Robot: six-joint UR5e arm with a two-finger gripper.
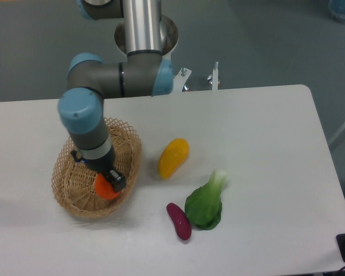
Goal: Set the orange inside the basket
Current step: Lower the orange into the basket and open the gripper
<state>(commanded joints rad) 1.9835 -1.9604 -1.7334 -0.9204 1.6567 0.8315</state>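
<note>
The oval woven wicker basket point(75, 195) stands on the left part of the white table. The small bright-orange orange point(105, 190) is inside the basket near its right front rim. My gripper point(112, 181) is above the basket and sits right over the orange, with a dark finger point(116, 179) against its top. The arm hides most of the gripper, so I cannot tell whether the fingers grip the orange or stand apart from it.
A yellow-orange mango-like fruit point(173, 157) lies right of the basket. A green bok choy point(207, 203) and a purple eggplant point(179, 221) lie toward the front middle. The table's front edge runs close below them.
</note>
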